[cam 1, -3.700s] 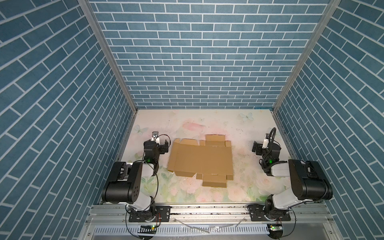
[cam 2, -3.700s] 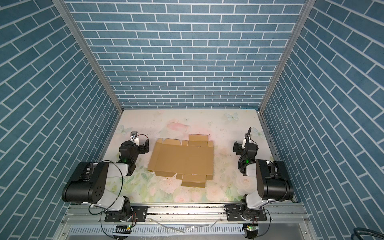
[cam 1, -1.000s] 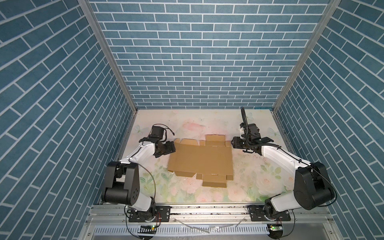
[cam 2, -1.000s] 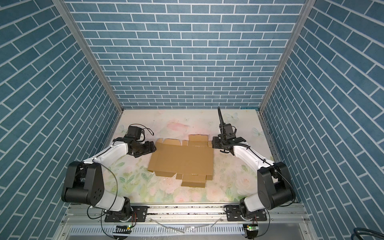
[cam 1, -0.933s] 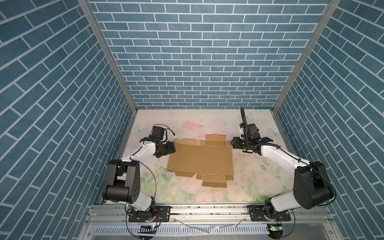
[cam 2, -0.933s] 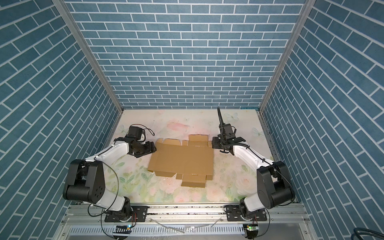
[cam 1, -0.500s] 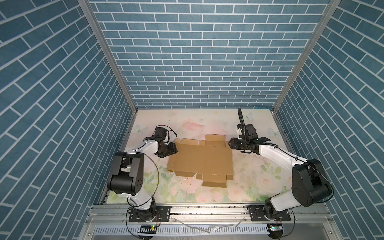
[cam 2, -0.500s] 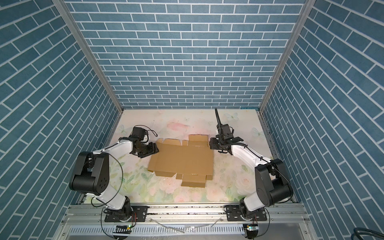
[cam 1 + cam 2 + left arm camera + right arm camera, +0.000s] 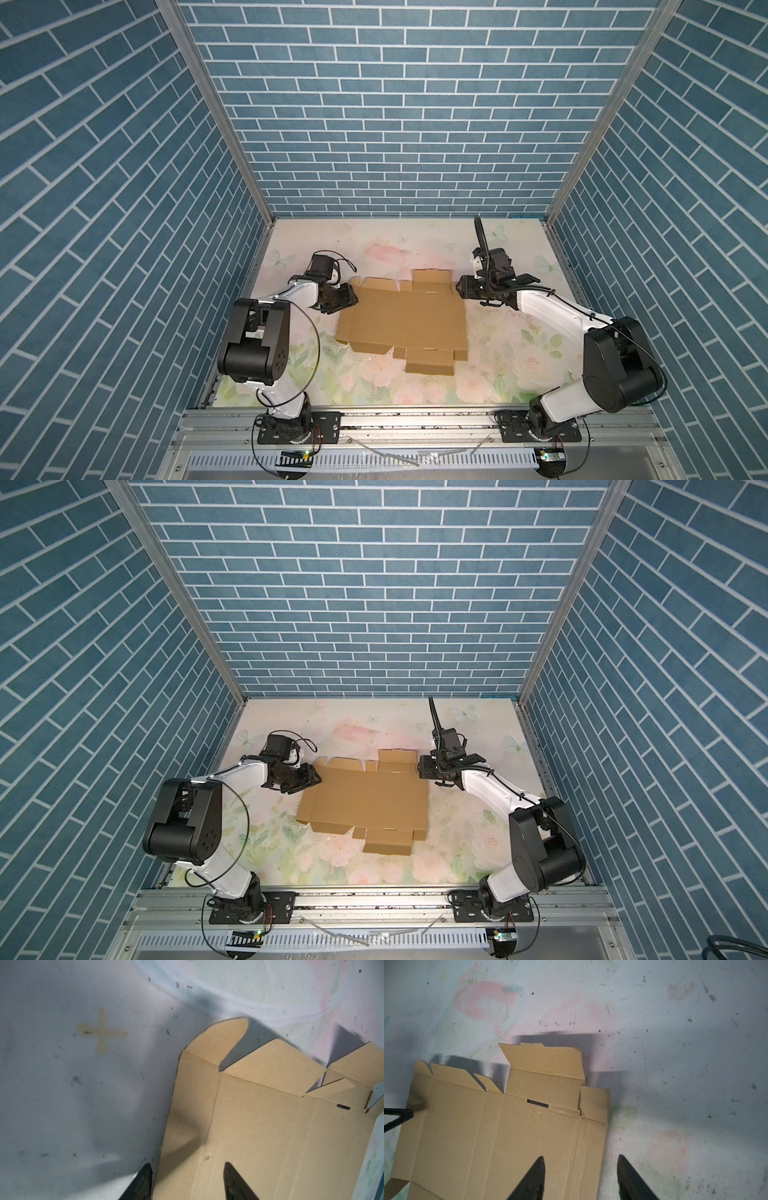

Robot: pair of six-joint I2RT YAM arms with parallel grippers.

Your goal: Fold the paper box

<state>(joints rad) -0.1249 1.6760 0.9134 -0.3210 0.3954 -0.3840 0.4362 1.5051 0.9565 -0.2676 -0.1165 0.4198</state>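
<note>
The paper box (image 9: 401, 320) (image 9: 365, 798) lies as a flat brown cardboard sheet on the floral table, its small flaps slightly raised along the far edge. My left gripper (image 9: 351, 297) (image 9: 316, 777) sits low at the sheet's left edge. In the left wrist view the left gripper (image 9: 187, 1164) is open, one finger over the table and one over the paper box (image 9: 259, 1126), with the side flap between them. My right gripper (image 9: 459, 287) (image 9: 420, 766) is at the far right corner. In the right wrist view it (image 9: 581, 1156) is open astride the right edge of the paper box (image 9: 500, 1130).
Blue brick walls (image 9: 395, 124) enclose the table on three sides. An aluminium rail (image 9: 415, 428) runs along the front and carries both arm bases. Bare floral table surface (image 9: 374, 245) lies behind the sheet and in front of it (image 9: 415, 386).
Both arms have left their folded rest poses and reached the sheet's side edges. Over the last second the left gripper slid onto the left flap and its jaws narrowed. The sheet has not moved.
</note>
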